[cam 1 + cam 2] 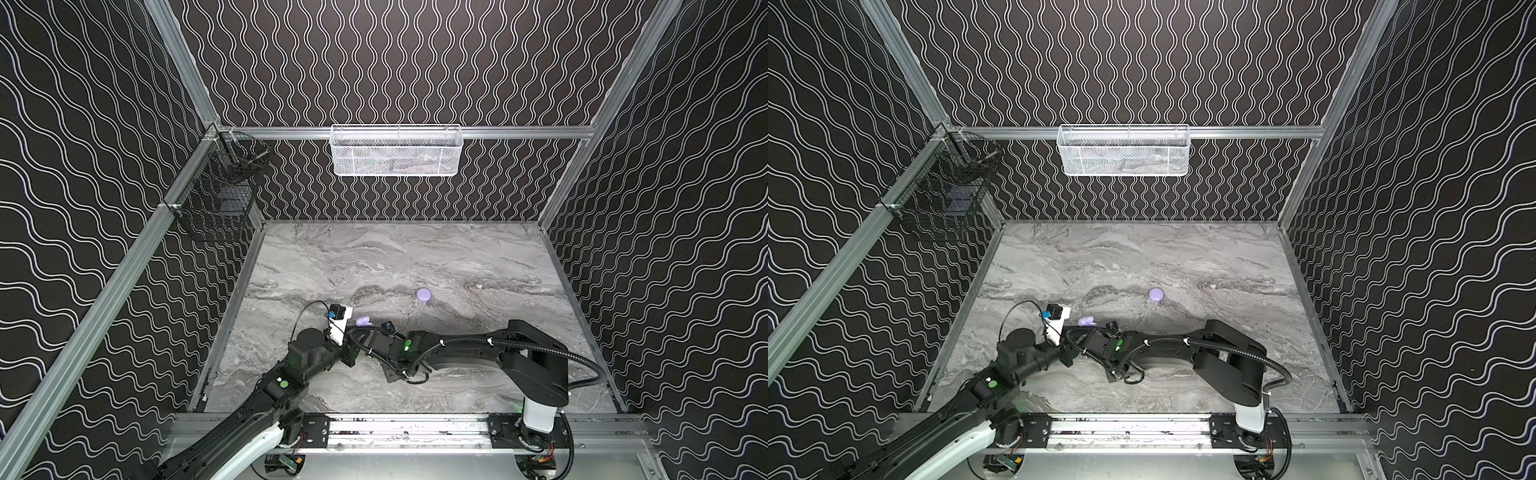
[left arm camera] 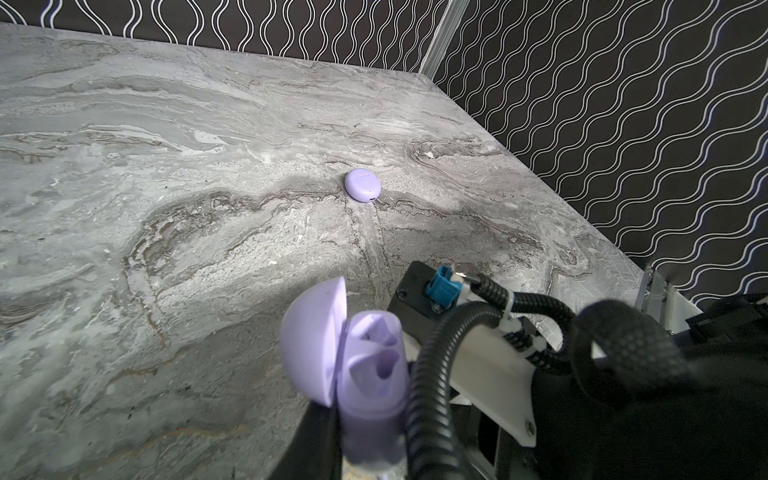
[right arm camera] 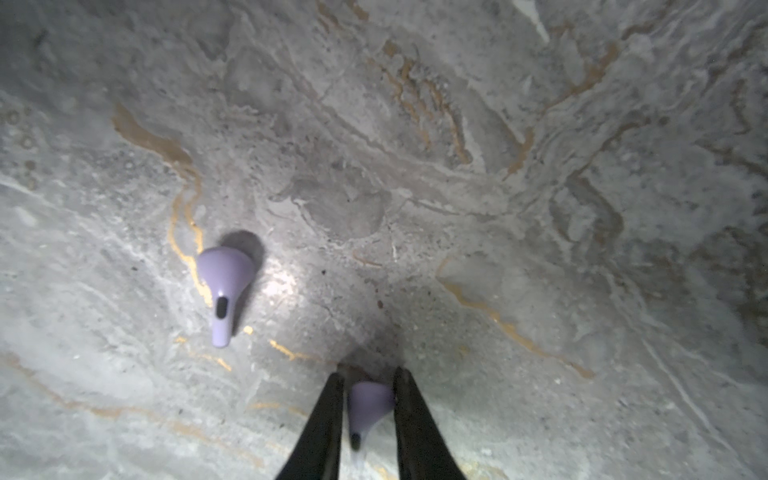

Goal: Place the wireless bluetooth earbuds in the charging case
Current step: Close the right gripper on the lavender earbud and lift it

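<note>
- Top views: in both top views the left arm point(image 1: 307, 353) comes in from the near left corner. It holds the open charging case point(image 1: 363, 321) point(image 1: 1086, 321) over the left-front part of the marble table point(image 1: 374, 257).
- The right arm point(image 1: 457, 345) stretches across the middle toward the left, and its wrist ends just beside that case. Its fingers are hidden under the wrist, so from above I cannot tell how either gripper stands.
- A closed case point(image 1: 424, 294) lies on the table farther back and to the right, well apart from both arms.
- A white mesh basket point(image 1: 397, 151) hangs on the back rail and a black wire basket point(image 1: 216, 199) on the left rail.
- Left wrist view: the left gripper point(image 2: 361, 434) is pinched on the base of the open charging case. The lid point(image 2: 311, 336) is swung wide and the moulded hollows of the base face the camera.
- The right arm's wrist, with its ribbed cables and blue connector point(image 2: 442, 286), sits just beside the case. The closed case rests farther off on the table.
- Right wrist view: the right gripper point(image 3: 369, 384) points down at the table, with its two dark fingers point(image 3: 328, 424) drawn in on the held earbud point(image 3: 368, 405). One finger is against each side of its rounded head.
- This close part is blurred, so I cannot tell whether the earbud is off the surface.
- The loose earbud point(image 3: 224, 286) lies flat on the table nearby, apart from the fingers, with a dark oval mark on its stem.
</note>
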You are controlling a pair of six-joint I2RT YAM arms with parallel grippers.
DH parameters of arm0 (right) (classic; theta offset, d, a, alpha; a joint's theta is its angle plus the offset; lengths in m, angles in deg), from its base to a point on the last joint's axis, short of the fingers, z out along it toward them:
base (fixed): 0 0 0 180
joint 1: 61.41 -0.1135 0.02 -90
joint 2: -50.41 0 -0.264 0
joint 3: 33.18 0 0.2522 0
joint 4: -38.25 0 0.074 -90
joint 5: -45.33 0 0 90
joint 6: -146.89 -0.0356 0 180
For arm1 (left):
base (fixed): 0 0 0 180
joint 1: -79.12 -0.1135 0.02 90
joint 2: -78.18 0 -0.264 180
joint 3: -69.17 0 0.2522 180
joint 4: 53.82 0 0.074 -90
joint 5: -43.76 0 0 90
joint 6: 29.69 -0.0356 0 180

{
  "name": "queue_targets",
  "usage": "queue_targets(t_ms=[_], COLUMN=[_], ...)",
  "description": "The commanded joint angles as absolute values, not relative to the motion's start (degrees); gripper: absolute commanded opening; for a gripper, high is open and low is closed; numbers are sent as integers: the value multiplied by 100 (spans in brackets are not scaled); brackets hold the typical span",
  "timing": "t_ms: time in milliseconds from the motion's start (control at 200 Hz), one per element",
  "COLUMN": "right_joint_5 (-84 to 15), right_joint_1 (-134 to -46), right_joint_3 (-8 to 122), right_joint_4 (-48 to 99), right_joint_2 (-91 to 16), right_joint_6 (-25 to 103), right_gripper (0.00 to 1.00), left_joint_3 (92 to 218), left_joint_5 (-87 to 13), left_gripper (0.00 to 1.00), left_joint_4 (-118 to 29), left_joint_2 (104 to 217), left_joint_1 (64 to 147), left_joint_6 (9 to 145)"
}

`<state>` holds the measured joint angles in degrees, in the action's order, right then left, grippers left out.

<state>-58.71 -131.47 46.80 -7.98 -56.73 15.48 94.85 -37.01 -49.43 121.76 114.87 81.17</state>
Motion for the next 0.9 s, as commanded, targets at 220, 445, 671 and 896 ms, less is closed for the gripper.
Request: queue_targets(t_ms=[220,445,671,896], right_joint_5=[-5877,-6017,-6274,-6559], right_joint_1=[-13150,-13150,-13140,-13128], right_joint_3=[4571,4536,4475,4369], right_joint_4=[-888,-873,-864,-811], right_joint_2=[-5571,-5351,-5152,-4816], right_joint_6=[1459,1426,1313,1160], right_gripper=[20,19,18,18], left_joint_3=[9480,9480,9449,9418], left_joint_5=[-3745,-3700,-3553,-3409], left_gripper=[15,15,14,14], left_joint_4=[-5122,-5140,-5208,-5305], left_joint_2=[12188,12182,12119,12055], left_joint_1=[11467,11471,11472,11476], left_joint_6=[8135,8131,8067,8044])
